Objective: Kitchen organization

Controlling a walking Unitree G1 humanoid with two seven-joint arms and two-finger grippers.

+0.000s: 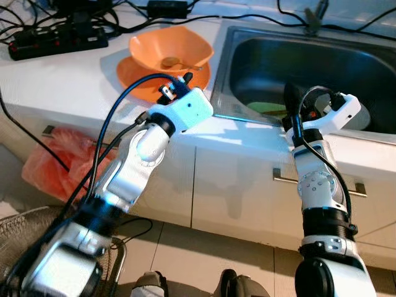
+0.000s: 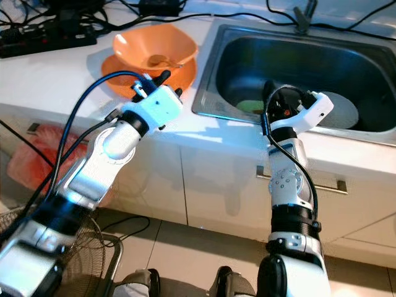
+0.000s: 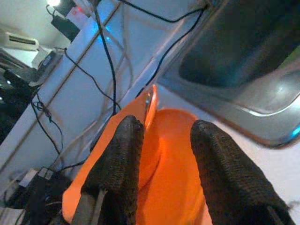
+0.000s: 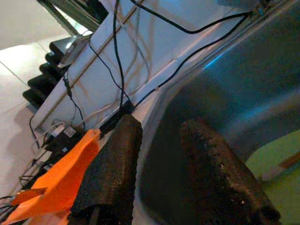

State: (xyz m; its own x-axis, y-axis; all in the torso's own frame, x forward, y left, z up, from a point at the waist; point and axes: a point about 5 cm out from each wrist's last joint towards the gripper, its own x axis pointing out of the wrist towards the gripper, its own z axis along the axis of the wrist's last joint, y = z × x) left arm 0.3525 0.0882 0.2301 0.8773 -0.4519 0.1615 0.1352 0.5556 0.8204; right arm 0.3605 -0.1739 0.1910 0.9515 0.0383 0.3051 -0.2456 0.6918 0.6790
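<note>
An orange bowl with a spoon in it sits on an orange plate on the white counter, left of the steel sink. My left gripper hovers at the plate's near right rim. In the left wrist view its fingers stand open with the orange plate between them. My right gripper reaches over the sink's front edge, open, with nothing between its fingers. A green item and a grey round dish lie in the sink.
A black power strip and several cables lie along the counter's back. A red plastic bag hangs below the counter at left, and a wire mesh basket stands on the floor. A cabinet handle is below the sink.
</note>
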